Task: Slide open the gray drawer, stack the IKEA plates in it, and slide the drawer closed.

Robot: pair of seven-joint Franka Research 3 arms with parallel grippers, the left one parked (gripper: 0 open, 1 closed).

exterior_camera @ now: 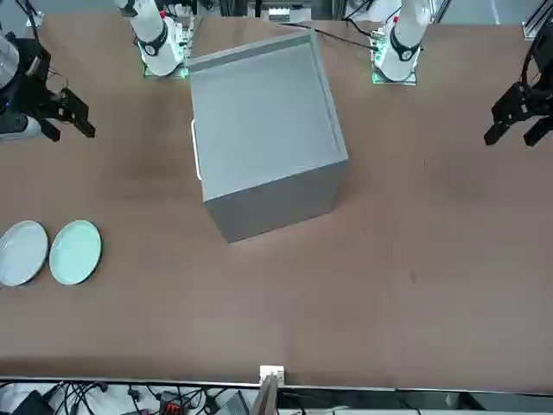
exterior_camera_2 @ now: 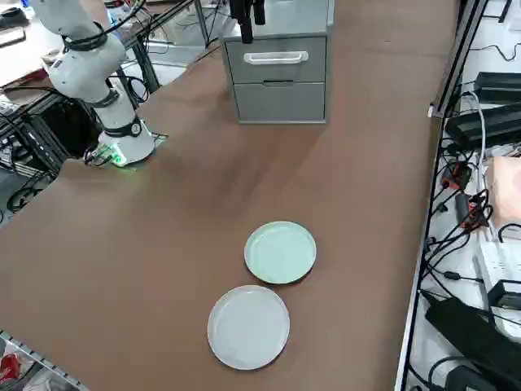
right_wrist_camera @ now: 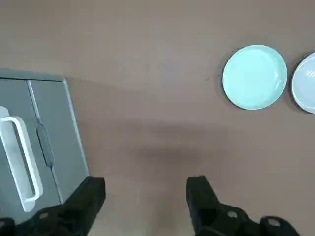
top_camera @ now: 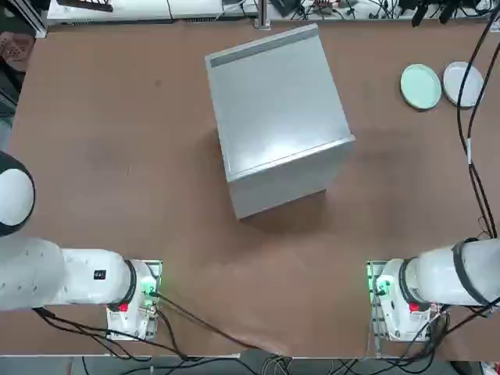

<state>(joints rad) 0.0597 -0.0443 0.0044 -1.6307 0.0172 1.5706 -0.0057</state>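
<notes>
Two drawer fronts [exterior_camera_2: 278, 57] visible in side and wrist views; fingers [right_wrist_camera: 143, 196] apart.

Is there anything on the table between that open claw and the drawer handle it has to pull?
Nothing visible does. The right gripper hangs open over bare table, with the gray drawer and its white handle off to one side. The two IKEA plates lie apart on the other side, clear of that path.
</notes>
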